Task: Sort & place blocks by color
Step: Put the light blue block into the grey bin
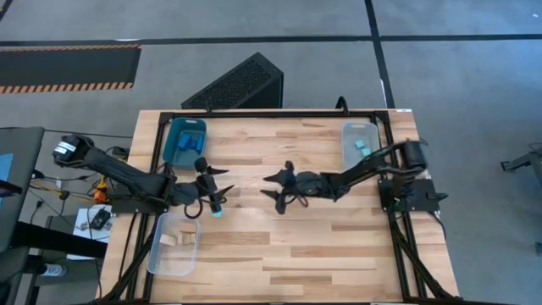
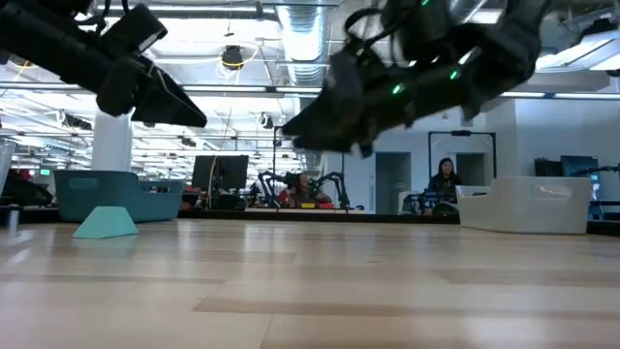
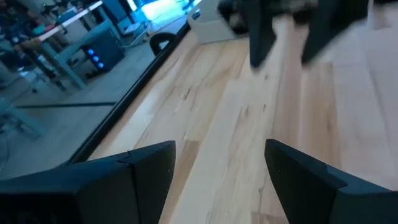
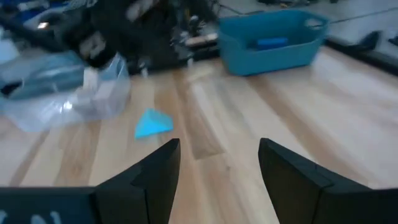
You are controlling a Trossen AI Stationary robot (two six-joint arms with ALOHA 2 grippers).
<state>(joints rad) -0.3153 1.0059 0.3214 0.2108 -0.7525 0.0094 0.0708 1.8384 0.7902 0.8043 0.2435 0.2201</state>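
Note:
One light turquoise block (image 1: 217, 212) lies on the table just near-side of my left gripper (image 1: 224, 182). It shows wedge-shaped in the low view (image 2: 105, 223) and in the right wrist view (image 4: 152, 123). My left gripper (image 3: 221, 149) is open and empty above the table's middle left. My right gripper (image 1: 267, 187) faces it from the right, also open and empty (image 4: 219, 146). Dark blue blocks lie in the blue tray (image 1: 174, 151). Turquoise blocks lie in the clear tray (image 1: 349, 152) at the far right. Pale wood blocks lie in the clear tray (image 1: 161, 254) at the near left.
The blue tray (image 4: 249, 53) and the near-left clear tray (image 4: 37, 106) stand on my left arm's side. The far-right clear tray (image 2: 528, 206) stands by my right arm's base. Bare table shows between the grippers and across the near right. People sit in the room beyond.

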